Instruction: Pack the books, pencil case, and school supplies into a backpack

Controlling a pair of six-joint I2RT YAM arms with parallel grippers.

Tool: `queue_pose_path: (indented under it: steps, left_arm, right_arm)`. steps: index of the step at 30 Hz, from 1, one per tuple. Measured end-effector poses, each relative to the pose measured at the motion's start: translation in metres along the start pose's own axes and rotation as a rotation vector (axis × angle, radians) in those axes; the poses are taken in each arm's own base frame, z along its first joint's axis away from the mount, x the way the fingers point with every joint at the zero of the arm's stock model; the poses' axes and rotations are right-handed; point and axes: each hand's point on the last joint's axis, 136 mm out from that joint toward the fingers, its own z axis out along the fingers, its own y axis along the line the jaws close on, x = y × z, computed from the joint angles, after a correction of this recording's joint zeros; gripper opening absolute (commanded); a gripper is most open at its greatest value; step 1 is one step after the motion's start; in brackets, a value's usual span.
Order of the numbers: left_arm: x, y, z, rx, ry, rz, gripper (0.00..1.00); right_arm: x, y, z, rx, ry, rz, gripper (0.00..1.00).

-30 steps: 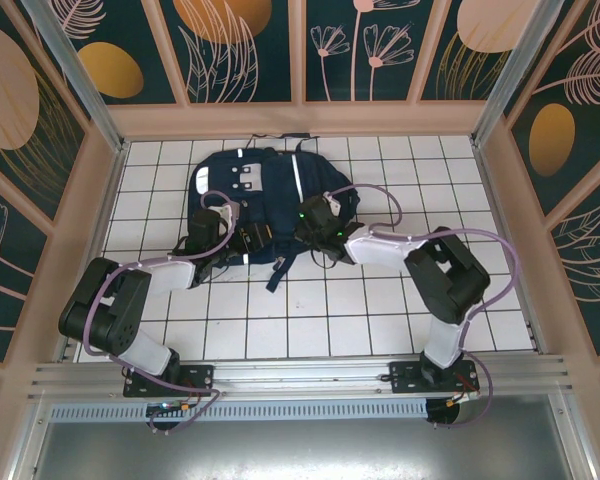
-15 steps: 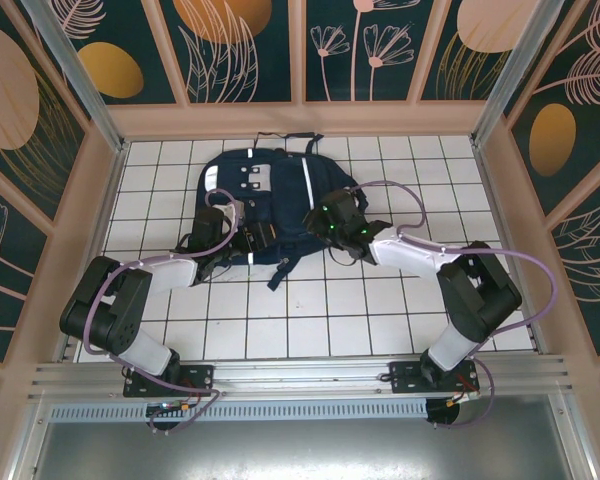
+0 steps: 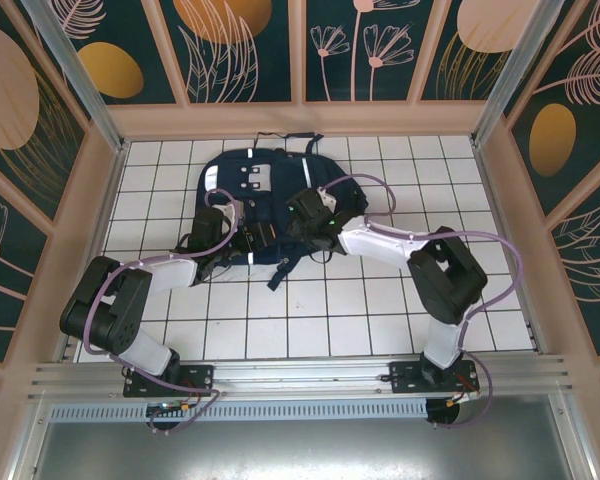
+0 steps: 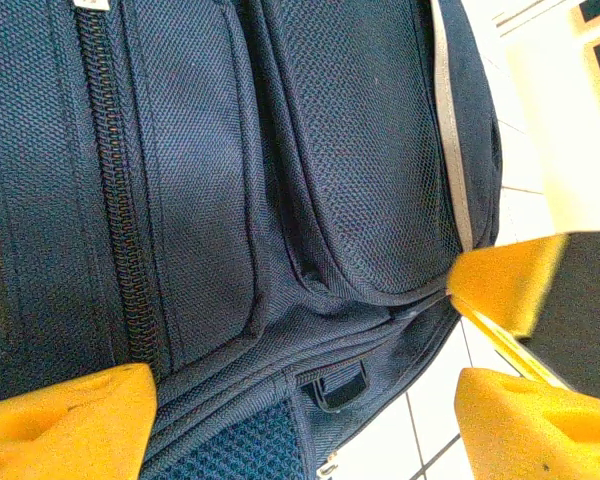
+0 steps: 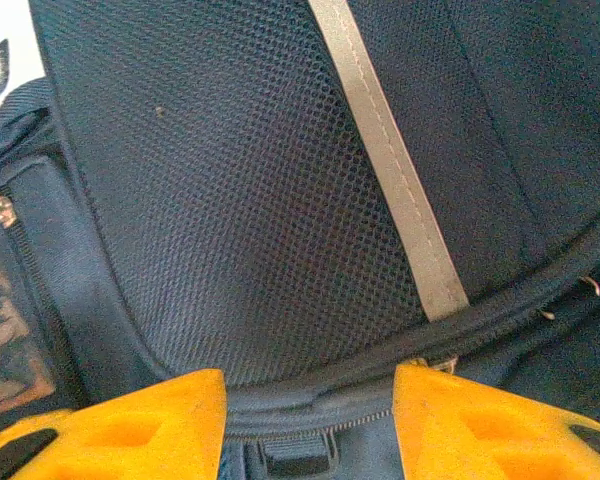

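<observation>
The navy backpack [image 3: 265, 200] lies flat at the back middle of the tiled table, its white stripes and grey patch facing up. My left gripper [image 3: 220, 222] sits at the pack's lower left edge. In the left wrist view it [image 4: 305, 425] is open, its yellow fingers [image 4: 70, 425] spread wide over the backpack [image 4: 280, 200] beside a long zipper [image 4: 120, 250]. My right gripper [image 3: 305, 215] rests on the pack's lower right part. It [image 5: 310, 425] is open, straddling a zipper seam below the mesh panel [image 5: 240, 200] and reflective stripe [image 5: 390, 190]. The book, pencil case and supplies packet are out of view.
A dark strap [image 3: 280, 272] trails from the pack toward the front. White tiles [image 3: 310, 320] stretch between the pack and the arm bases. Wooden-framed patterned walls [image 3: 300, 118] close in the back and sides. Purple cables loop over both arms.
The backpack has shifted slightly right and away. My right gripper swung out to the right, then came back left onto the pack. The left gripper barely moved.
</observation>
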Motion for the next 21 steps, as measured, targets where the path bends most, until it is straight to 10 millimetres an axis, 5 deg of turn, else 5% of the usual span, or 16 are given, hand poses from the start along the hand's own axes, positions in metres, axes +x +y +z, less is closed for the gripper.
queue_pose_path:
  steps: [21]
  left_arm:
    - [0.002, 0.001, 0.001, -0.012, 0.023, 0.027, 0.81]
  right_arm:
    - [0.020, -0.010, 0.010, 0.220, 0.082, -0.290, 0.47]
